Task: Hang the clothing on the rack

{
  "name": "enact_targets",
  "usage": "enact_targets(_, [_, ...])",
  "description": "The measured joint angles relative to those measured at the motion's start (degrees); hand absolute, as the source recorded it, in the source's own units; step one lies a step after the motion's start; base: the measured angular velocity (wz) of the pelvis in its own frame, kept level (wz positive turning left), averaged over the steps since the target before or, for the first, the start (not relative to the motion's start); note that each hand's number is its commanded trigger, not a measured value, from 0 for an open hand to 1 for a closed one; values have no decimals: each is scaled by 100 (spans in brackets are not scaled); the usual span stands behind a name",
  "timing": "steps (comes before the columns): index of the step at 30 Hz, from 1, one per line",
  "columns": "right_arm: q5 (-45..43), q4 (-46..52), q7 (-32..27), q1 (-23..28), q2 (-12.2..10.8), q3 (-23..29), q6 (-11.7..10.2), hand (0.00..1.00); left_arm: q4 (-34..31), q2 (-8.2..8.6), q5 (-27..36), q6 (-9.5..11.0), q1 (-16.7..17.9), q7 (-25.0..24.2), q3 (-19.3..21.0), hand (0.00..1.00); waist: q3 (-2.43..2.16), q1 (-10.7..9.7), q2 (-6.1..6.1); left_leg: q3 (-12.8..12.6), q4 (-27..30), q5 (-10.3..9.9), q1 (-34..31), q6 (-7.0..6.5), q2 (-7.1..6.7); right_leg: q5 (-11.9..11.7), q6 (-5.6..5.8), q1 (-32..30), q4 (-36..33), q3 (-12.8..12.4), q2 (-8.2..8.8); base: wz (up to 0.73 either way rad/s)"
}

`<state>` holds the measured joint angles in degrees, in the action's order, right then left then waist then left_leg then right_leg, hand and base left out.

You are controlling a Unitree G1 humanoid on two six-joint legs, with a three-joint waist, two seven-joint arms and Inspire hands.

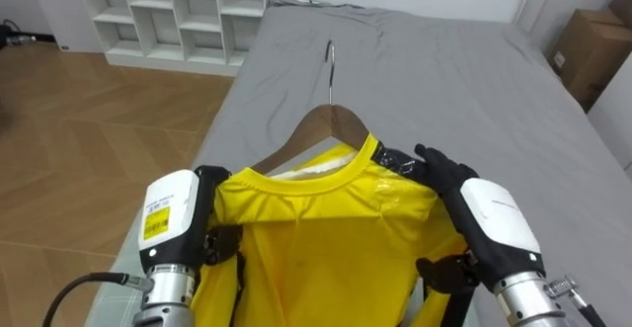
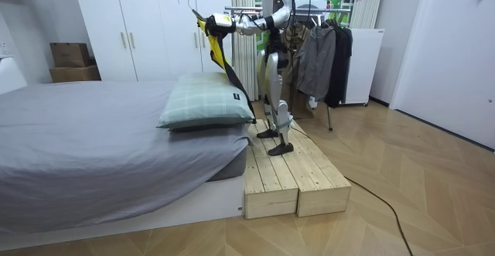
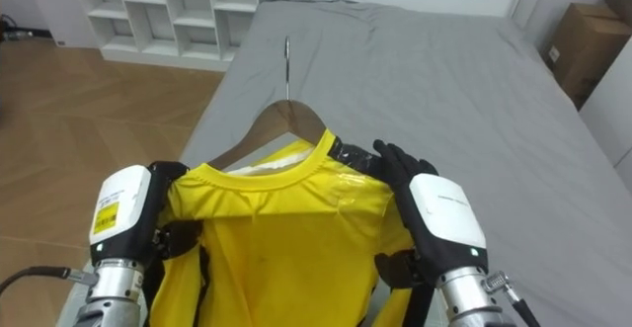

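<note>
A yellow shirt (image 1: 326, 238) hangs on a wooden hanger (image 1: 331, 120), whose metal hook (image 1: 331, 65) points away from me over the grey bed (image 1: 444, 70). My right hand (image 1: 444, 174) rests at the hanger's right end at the shirt's shoulder, wide open. My left hand (image 1: 210, 184) is at the shirt's left shoulder, tucked behind the cloth. In the room view I stand on a wooden platform (image 2: 294, 171) beside the bed, holding the shirt (image 2: 219, 51) up at chest height over the bed's edge.
A white cubby shelf (image 1: 168, 11) stands left of the bed and a cardboard box (image 1: 592, 50) to its right. In the room view a checked pillow (image 2: 205, 101) lies below the shirt. A rack of dark clothes (image 2: 325, 55) stands behind me.
</note>
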<state>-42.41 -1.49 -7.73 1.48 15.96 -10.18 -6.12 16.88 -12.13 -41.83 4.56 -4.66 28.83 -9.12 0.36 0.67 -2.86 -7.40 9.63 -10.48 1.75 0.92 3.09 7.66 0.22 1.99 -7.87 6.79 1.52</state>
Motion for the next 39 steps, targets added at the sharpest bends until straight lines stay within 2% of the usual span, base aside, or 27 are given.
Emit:
enact_targets(5, [-11, -1, 52, -47, -29, 1, 7, 0, 0, 6, -6, -11, 2, 25, -1, 100, 2, -3, -4, -2, 0, 0, 4, 0, -1, 0, 0, 7, 0, 4, 3, 0])
enact_targets(11, [3, -23, 31, -53, -178, 0, 118, 0, -2, 10, -41, -50, 2, 34, -20, 100, 4, -17, -3, 8, 10, 0, -6, 0, 0, 0, 0, 10, 5, 28, 4, 0])
enact_targets(17, [1, -215, -167, -68, -262, -10, 118, 0, -10, 35, -209, -49, 2, 101, -34, 100, 20, -22, 21, 18, 10, 0, -8, 0, -1, 0, 0, 14, 3, 57, 7, 0])
enact_targets(22, [-6, -274, -216, -105, -261, -28, 110, 0, -36, 92, -440, -47, 1, 102, -38, 100, 46, -31, 61, 56, 6, 0, -21, 0, 1, 0, 0, 14, 3, 121, 7, 3])
enact_targets(28, [-19, -454, -217, -160, -273, -26, 107, 0, -230, 138, -906, -47, 4, 101, -38, 100, 46, -32, 60, 62, 3, 0, -29, 0, -3, 0, 0, 11, 3, 128, 15, 0])
enact_targets(39, [42, -454, -258, -160, -287, 14, 105, 0, -512, 131, -1083, -48, 69, 85, -67, 100, 38, -46, 64, 131, 19, 0, -61, 0, -7, 0, 0, 12, 4, 168, 18, 2])
